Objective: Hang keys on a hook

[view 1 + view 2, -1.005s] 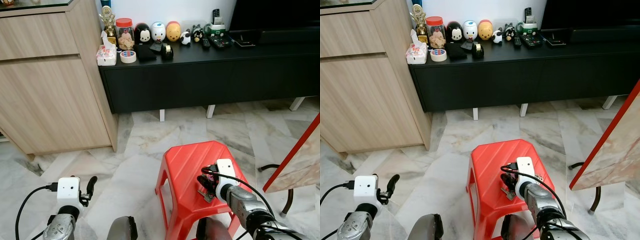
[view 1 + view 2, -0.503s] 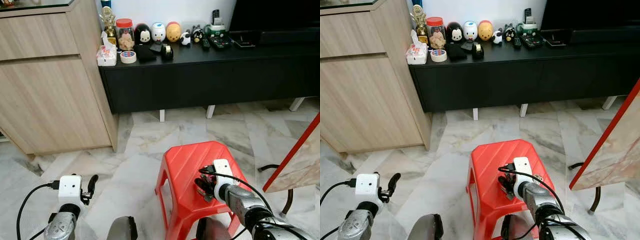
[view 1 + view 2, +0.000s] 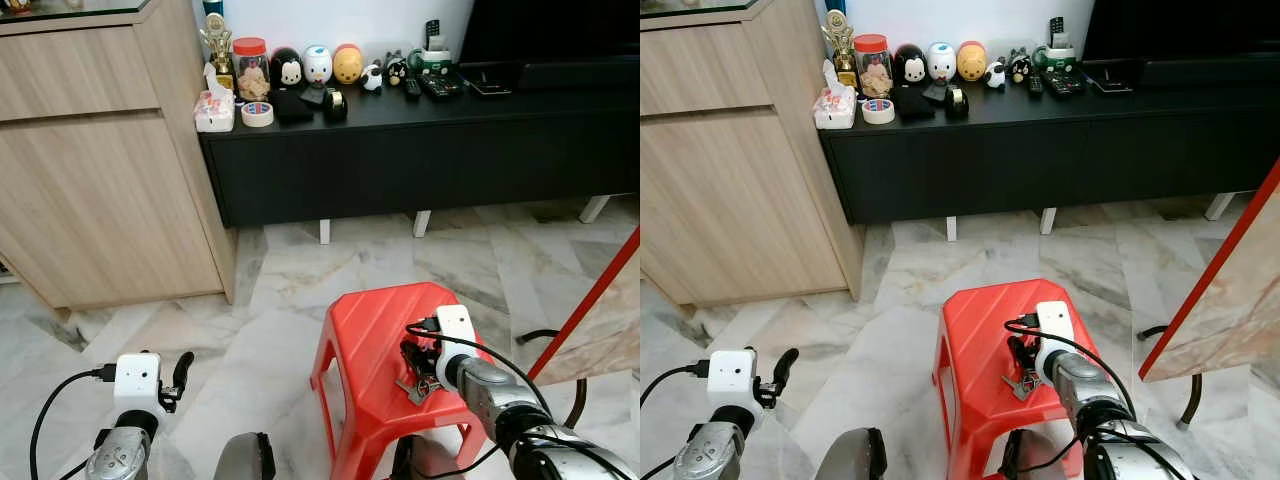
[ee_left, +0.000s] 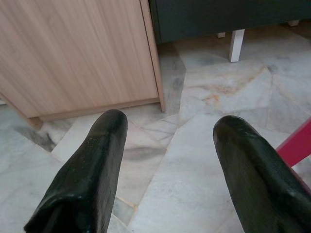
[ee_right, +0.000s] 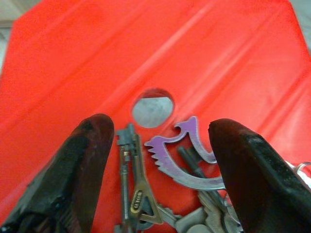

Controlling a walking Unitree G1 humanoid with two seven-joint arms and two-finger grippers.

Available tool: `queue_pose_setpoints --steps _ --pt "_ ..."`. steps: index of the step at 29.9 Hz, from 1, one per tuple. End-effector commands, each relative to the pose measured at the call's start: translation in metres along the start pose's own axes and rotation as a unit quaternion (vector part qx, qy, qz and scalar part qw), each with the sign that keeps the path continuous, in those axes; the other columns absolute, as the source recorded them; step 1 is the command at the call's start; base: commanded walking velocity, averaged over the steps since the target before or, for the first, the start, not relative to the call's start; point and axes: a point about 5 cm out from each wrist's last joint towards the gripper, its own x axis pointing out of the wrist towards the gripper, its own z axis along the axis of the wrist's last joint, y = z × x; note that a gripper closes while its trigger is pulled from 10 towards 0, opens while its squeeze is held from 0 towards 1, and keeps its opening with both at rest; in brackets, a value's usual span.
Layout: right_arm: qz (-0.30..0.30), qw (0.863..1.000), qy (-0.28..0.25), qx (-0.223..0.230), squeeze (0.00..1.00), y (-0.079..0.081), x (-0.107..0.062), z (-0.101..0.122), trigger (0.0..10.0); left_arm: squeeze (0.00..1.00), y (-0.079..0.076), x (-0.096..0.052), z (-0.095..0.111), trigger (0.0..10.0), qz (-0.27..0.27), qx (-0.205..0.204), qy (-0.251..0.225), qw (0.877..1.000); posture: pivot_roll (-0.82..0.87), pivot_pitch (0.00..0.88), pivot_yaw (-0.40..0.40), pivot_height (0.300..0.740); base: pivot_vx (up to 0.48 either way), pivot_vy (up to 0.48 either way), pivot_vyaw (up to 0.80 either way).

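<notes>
The bunch of metal keys with a purple curved tag [image 5: 184,155] lies on the seat of the red plastic stool [image 3: 375,330], just beside its round centre hole. The right gripper [image 5: 160,160] is low over the seat w/ its two black fingers apart, one on each side of the keys, not clamped on them. The left gripper [image 4: 167,170] hangs over the marble floor [image 3: 270,290] near the light wooden cabinet [image 3: 100,170], fingers also apart, holding nothing.
</notes>
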Motion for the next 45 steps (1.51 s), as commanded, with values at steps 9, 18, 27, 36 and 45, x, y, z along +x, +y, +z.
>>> queue_pose_setpoints --steps 9,18,27,36,45 --pt "0.043 0.998 0.033 -0.015 0.0 0.009 0.001 -0.008 10.0 0.0 0.0 0.0 -0.001 10.0 0.0 0.004 0.003 1.0 0.12 0.0 -0.032 0.591 0.0 0.0 0.0" --pt "0.055 0.996 0.064 -0.024 0.0 0.013 0.001 -0.019 10.0 0.0 -0.001 0.0 -0.003 10.0 0.0 0.005 0.006 1.0 0.12 0.0 -0.034 0.591 0.0 0.0 0.0" --pt "0.058 0.995 0.074 -0.019 0.0 0.014 0.0 -0.025 10.0 0.0 -0.002 -0.001 -0.003 10.0 -0.003 0.006 0.006 1.0 0.12 0.0 -0.033 0.591 0.0 0.0 0.0" --pt "0.054 0.995 0.083 -0.012 0.0 0.013 0.0 -0.029 10.0 0.0 -0.002 -0.001 -0.004 10.0 -0.002 0.008 0.008 1.0 0.12 0.0 -0.034 0.591 0.0 0.0 0.0" --pt "0.05 0.993 0.108 -0.026 0.0 0.014 -0.001 -0.042 10.0 0.0 -0.001 -0.002 -0.004 10.0 -0.003 0.009 0.008 1.0 0.12 0.0 -0.032 0.591 0.0 0.0 0.0"
